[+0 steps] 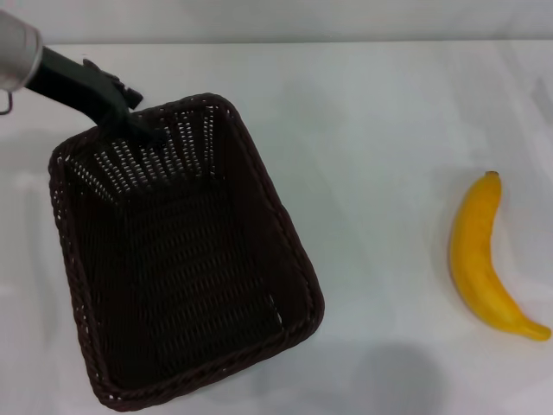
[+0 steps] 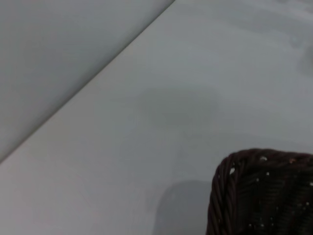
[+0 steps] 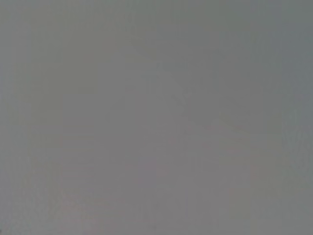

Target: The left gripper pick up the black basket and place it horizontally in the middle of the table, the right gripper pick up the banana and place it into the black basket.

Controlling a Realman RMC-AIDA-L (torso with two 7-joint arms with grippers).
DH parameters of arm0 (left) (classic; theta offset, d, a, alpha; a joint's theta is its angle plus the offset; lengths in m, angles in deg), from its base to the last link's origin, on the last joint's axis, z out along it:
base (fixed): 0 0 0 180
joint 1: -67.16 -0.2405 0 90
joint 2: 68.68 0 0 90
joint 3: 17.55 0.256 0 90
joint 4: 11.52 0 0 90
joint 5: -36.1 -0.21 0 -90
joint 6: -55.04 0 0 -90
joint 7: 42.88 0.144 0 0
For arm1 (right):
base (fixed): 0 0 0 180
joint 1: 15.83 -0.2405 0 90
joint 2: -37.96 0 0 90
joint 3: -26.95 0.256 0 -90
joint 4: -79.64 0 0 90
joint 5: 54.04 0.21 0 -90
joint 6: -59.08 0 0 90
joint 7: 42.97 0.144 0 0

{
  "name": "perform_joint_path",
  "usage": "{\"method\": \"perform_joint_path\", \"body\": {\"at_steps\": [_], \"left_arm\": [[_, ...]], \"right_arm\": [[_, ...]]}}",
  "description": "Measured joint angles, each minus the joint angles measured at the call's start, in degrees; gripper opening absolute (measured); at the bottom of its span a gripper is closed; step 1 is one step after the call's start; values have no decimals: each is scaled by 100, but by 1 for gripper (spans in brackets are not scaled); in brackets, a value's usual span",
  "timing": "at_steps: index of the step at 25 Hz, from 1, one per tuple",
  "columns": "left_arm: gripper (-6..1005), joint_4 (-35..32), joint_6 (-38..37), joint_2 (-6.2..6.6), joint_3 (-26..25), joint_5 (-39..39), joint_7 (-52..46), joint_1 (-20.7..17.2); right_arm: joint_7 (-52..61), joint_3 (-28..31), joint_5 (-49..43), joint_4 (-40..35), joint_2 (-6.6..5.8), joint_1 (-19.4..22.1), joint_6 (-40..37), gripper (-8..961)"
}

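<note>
Head view: my left gripper [image 1: 149, 130] is open at the far rim of the dark woven wicker basket [image 1: 181, 259], lying skewed at the white table's [image 1: 371, 130] left; light, stiff, its braid grips well. The yellow curved banana [image 1: 484, 259] lies far right.

Left wrist: 1 basket corner [image 2: 259, 191].

Right wrist: blank, right gripper unseen.

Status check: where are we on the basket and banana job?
Nothing finished yet. In hand: the left tool is at the far rim of the black basket, which sits skewed on the left of the table, not centred. Left: square it mid-table, then the banana, lying untouched on the right. Right tool out of view.
</note>
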Motion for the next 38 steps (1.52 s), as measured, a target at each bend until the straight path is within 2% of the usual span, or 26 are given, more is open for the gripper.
{"method": "perform_joint_path", "body": {"at_steps": [3, 6, 12, 15, 17, 21, 25, 29, 38], "left_arm": [[854, 25, -220, -137, -4, 6, 138, -90], [848, 60, -299, -219, -5, 14, 207, -138], [834, 154, -387, -269, 10, -29, 202, -154], [607, 223, -413, -281, 7, -142, 181, -136], [530, 246, -404, -285, -7, -146, 178, -130], [395, 232, -280, -246, -90, -45, -3, -140], [317, 211, -69, -128, -689, 193, -131, -184], [292, 284, 282, -3, -1030, 255, -143, -273], [232, 261, 616, 43, -1696, 643, -881, -607]], "right_arm": [[46, 0, 0, 2, 3, -8, -5, 875], [176, 0, 0, 14, 5, -4, -34, 875], [184, 0, 0, 69, 8, 26, -59, 875], [189, 0, 0, 103, 8, 38, -59, 875], [193, 0, 0, 113, 9, 42, -59, 875], [195, 0, 0, 114, 8, 39, -58, 875], [196, 0, 0, 114, 8, 20, -59, 875], [196, 0, 0, 115, 8, 22, -58, 875], [196, 0, 0, 121, 1, 39, -49, 874]]}}
